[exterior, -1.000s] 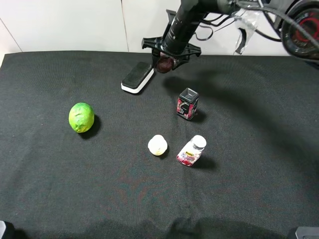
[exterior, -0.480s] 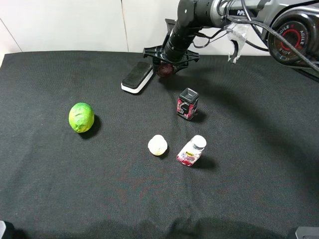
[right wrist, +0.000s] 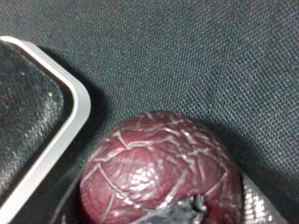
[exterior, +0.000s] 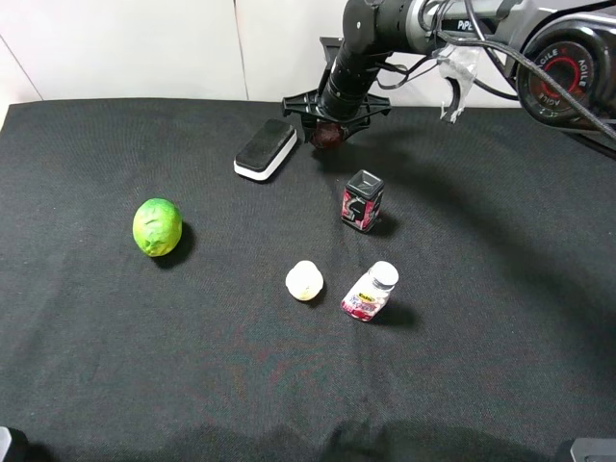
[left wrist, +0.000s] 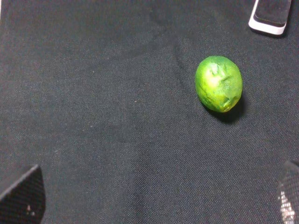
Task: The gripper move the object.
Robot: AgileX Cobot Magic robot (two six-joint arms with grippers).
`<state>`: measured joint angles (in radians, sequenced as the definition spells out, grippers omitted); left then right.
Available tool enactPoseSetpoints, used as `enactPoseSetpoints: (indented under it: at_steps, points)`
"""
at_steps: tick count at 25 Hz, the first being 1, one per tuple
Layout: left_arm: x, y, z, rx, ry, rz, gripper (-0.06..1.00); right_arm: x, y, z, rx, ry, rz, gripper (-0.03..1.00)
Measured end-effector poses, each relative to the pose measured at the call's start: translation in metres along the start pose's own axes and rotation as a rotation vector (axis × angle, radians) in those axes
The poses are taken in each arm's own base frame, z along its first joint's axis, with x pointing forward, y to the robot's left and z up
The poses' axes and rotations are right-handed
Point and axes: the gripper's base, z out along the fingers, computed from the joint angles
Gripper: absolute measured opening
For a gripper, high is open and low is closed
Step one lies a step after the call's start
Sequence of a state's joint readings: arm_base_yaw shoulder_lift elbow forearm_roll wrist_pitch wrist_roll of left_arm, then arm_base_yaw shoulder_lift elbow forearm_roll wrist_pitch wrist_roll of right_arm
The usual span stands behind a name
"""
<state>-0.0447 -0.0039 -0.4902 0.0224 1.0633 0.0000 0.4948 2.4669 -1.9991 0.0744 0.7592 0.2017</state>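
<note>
object (right wrist: 159, 172) looks light, firm, ridged, so we expect decent friction. right gripper (exterior: 329, 125) clasps it from above; left gripper (left wrist: 154, 193) hangs wide apart.

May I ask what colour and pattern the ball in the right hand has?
Dark maroon ball, pale crackled lines; clearest in right wrist view.

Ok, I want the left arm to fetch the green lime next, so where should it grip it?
Grip the lime across its narrower middle, coming straight down from above. It is oval and lies alone on the black cloth, so closing across the short width likely holds it best.
</note>
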Motion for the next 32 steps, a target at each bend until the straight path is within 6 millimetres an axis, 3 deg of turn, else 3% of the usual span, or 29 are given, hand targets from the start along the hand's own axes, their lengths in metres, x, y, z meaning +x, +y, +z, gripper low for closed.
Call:
enactPoseSetpoints:
  at_steps: [8,13,16,24,32]
  points:
    - [0.000,0.000,0.000,0.000,0.000,0.000,0.98,0.002,-0.001,0.000,0.006,0.026,-0.001,0.46]
    - [0.000,0.000,0.000,0.000,0.000,0.000,0.98,0.003,-0.001,0.000,0.006,0.028,0.000,0.63]
    - [0.000,0.000,0.000,0.000,0.000,0.000,0.98,0.003,0.000,0.000,0.004,0.029,0.002,0.68]
    - [0.000,0.000,0.000,0.000,0.000,0.000,0.98,0.002,0.000,-0.002,0.003,0.027,0.002,0.69]
    - [0.000,0.000,0.000,0.000,0.000,0.000,0.98,-0.007,0.004,-0.029,-0.002,0.022,-0.004,0.69]
